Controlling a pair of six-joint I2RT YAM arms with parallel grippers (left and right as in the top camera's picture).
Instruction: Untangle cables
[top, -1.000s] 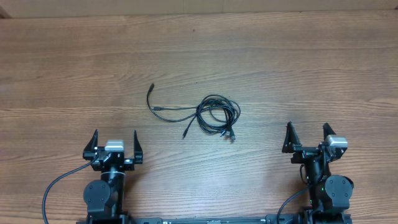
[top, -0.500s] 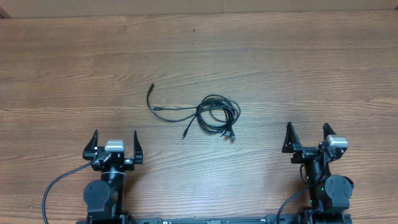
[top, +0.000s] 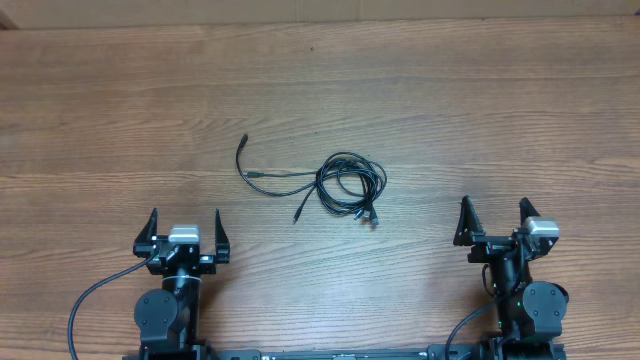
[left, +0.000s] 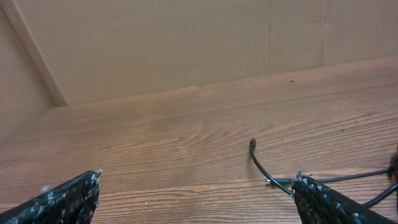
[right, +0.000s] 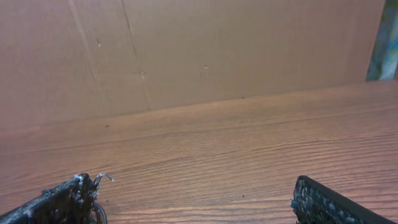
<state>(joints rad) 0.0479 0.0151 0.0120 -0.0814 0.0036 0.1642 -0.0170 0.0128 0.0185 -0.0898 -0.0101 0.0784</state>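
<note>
Short of cables, pincers wide, empty

R pincer spread wide over wood table, cardboard bkgd.

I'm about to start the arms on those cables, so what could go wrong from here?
The cables lie thin and flat on the table, so a grasp might scrape wood and miss. Their loops overlap in a coil; tugging the loose tail could tighten the tangle. The left hand and right hand may collide reaching the same bundle.
</note>
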